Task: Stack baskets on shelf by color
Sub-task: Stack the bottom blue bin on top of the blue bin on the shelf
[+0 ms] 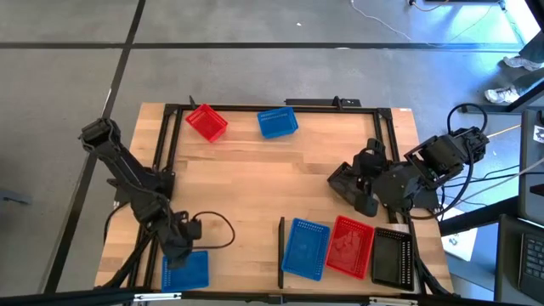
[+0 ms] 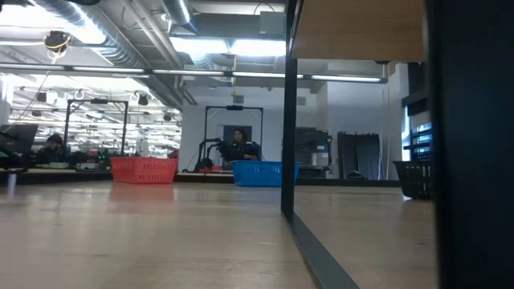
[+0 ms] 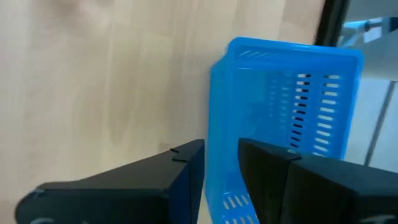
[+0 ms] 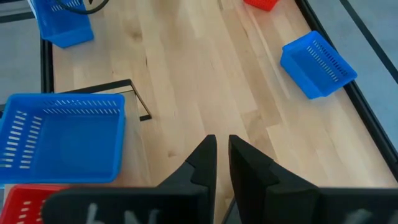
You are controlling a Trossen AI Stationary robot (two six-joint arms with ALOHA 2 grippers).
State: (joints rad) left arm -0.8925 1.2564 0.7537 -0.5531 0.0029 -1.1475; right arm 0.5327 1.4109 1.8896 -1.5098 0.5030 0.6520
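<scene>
My left gripper (image 1: 178, 252) is at the table's near left corner, part open at a blue basket (image 1: 187, 270). My right gripper (image 1: 342, 182) hovers part open and empty over the table's right middle; its fingers (image 4: 222, 155) point across bare wood. A red basket (image 1: 206, 122) and a blue basket (image 1: 277, 122) rest on their bottoms near the far edge. On the shelf (image 1: 289, 280) at the near edge, right of its black bar (image 1: 281, 252), a blue basket (image 1: 304, 248), a red basket (image 1: 349, 246) and a black basket (image 1: 393, 257) sit side by side. My left gripper straddles one side wall of the blue basket, with one finger (image 3: 186, 167) outside and the other finger (image 3: 267, 165) inside. The fingers come from above, slanting down. In the high view the basket lies on the table.
Black frame rails (image 1: 167, 144) run along the table's left, far and right sides. A cable (image 1: 219, 231) loops beside the left gripper. Bare wood (image 1: 272, 187) spreads across the table's middle. The low view shows the far red basket (image 2: 144, 169) and the far blue basket (image 2: 259, 172).
</scene>
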